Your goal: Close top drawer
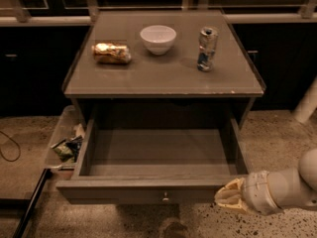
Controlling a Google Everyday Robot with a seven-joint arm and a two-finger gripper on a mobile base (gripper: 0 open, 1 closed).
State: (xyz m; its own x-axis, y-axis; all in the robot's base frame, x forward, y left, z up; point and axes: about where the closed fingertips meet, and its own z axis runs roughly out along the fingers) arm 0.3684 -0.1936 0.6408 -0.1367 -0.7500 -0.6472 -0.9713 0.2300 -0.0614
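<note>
The top drawer (148,190) of a grey-brown cabinet is pulled far out toward me and is empty inside. Its flat front has a small round metal knob (165,198) at centre. My gripper (229,198) comes in from the lower right on a white arm. Its yellowish tip sits at the right end of the drawer front, touching or nearly touching it.
On the cabinet top (163,78) stand a white bowl (158,38), a crumpled can (206,48) and a shiny gold can (112,53). A clear bin of rubbish (67,145) sits on the floor at the left. A black cable (10,150) lies at far left.
</note>
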